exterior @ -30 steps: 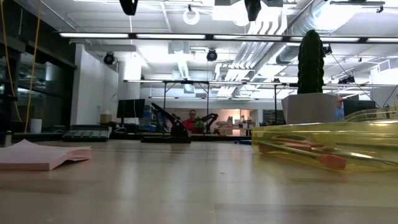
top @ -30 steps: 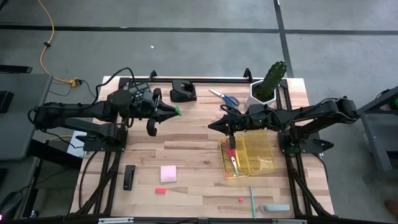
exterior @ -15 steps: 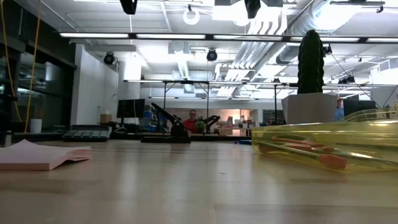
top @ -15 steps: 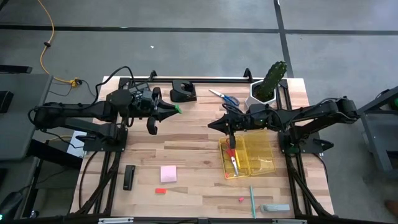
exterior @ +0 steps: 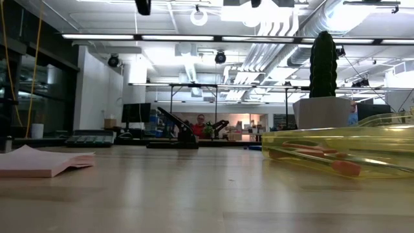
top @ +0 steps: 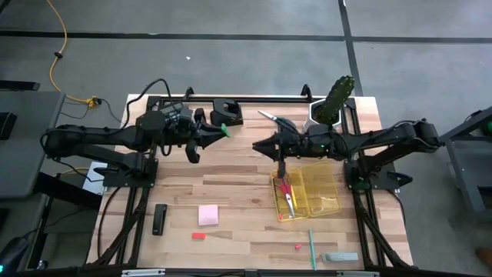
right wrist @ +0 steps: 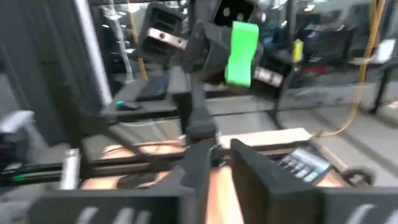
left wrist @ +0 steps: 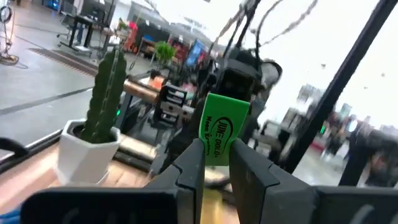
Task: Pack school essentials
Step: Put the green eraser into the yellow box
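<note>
Left gripper [top: 224, 131] upper centre of high view, fingers clamped on small green tag [left wrist: 221, 128] — raised above table. Right gripper [top: 257, 144] just right of it, facing it; its fingers are slightly parted. Red-handled scissors [top: 285, 191] lie in yellow tray [top: 323, 192], right of centre. Pink sticky pad [top: 208, 215] lower centre-left (on bare wood). Cactus [top: 335, 98] upper right.

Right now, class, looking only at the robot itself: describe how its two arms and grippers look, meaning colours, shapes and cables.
Both arms are dark, nearly black, built of slim jointed links. The left gripper and right gripper each taper forward into two dark, flat-sided fingers. Black cables loop over the left arm near its wrist. Small green lights glow on the right arm's wrist section.
</note>
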